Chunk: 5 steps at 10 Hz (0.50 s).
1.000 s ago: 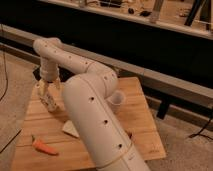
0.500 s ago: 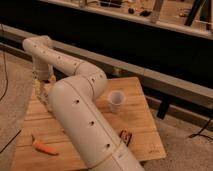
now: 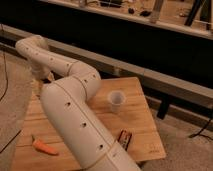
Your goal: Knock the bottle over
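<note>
My white arm (image 3: 75, 115) fills the middle of the camera view and bends back to the far left of the wooden table (image 3: 140, 120). The gripper (image 3: 40, 84) hangs at the table's far left edge, partly hidden by the arm. The bottle does not show; it is out of view or hidden behind the arm. A clear, wide-mouthed plastic cup (image 3: 116, 101) stands upright near the table's middle, to the right of the arm and well away from the gripper.
An orange carrot (image 3: 44, 146) lies at the front left of the table. A dark snack packet (image 3: 125, 138) lies at the front right. A dark counter front and a rail (image 3: 165, 80) run behind the table. Cables lie on the floor at the left.
The arm has swung left and back, uncovering the cup and the dark packet. The gripper has shifted toward the table's far left edge.
</note>
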Available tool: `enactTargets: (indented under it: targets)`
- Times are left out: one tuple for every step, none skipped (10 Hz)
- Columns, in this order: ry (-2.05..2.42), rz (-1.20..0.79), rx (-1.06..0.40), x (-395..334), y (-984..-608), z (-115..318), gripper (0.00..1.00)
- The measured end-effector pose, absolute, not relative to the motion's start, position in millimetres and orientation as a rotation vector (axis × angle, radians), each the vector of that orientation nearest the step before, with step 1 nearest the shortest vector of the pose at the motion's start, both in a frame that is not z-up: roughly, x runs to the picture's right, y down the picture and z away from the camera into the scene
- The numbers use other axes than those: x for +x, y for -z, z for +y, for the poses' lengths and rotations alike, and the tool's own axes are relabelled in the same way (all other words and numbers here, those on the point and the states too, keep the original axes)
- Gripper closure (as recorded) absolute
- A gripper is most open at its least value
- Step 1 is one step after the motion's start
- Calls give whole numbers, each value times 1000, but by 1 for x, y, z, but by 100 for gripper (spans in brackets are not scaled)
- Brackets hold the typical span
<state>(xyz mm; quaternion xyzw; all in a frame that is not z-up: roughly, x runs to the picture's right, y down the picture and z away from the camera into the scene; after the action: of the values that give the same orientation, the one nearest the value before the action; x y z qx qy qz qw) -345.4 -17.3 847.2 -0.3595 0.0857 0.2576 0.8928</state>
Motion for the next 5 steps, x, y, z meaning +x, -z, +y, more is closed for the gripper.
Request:
enactTargets:
  targets:
    - [-530,179,-734,-347,-847,-19,35]
    - [-527,178,-730,-349,-845,-20,35]
    - [-523,177,-727,-352,-843,-19,35]
    - [-522,177,-727,-353,-841,-18,35]
    - [-520,180,-731,-352,-839,-15,35]
